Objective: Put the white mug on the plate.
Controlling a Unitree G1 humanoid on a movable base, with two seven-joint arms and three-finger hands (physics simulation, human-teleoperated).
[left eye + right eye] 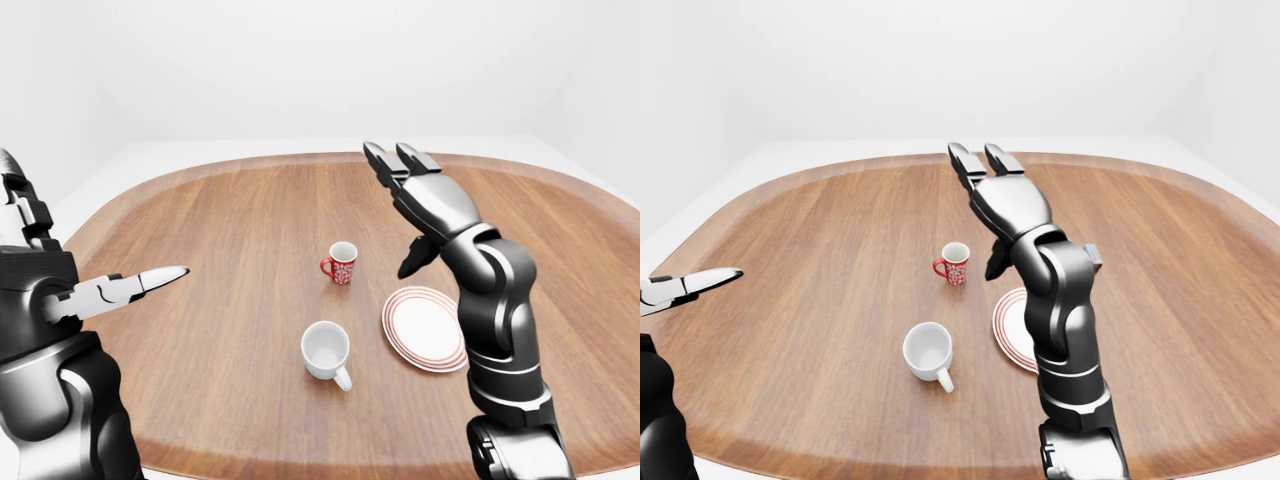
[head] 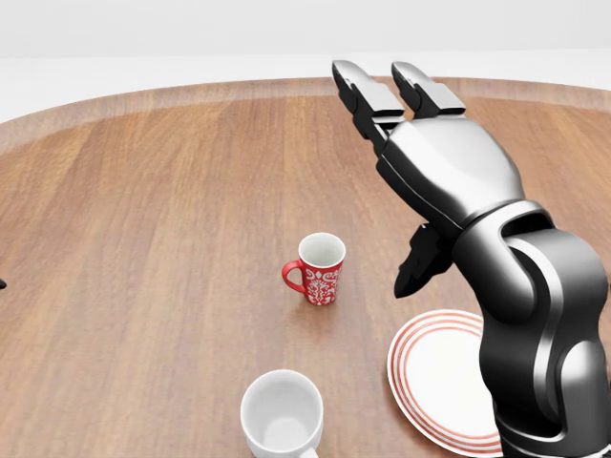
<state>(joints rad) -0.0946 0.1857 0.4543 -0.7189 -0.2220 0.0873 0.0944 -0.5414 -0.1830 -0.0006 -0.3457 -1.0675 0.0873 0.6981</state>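
The white mug (image 1: 327,350) stands upright on the wooden table (image 1: 230,250), low in the left-eye view, its handle pointing toward the bottom right. Just to its right lies the plate (image 1: 420,328), white with red rings, close to the mug but not touching it. Above both, near the middle of the table, stands a red patterned mug (image 1: 341,263) with its handle to the left.

The right hand (image 2: 420,143) is raised above the table, fingers spread and stretched toward the top of the head view, thumb hanging down beside the plate's upper edge; it holds nothing. Its forearm covers the plate's right part in the head view.

The left hand (image 1: 95,295) is up at the left edge of the left-eye view, well apart from the mugs, fingers extended and empty.

A small box (image 1: 1092,256) peeks out behind the right forearm in the right-eye view.
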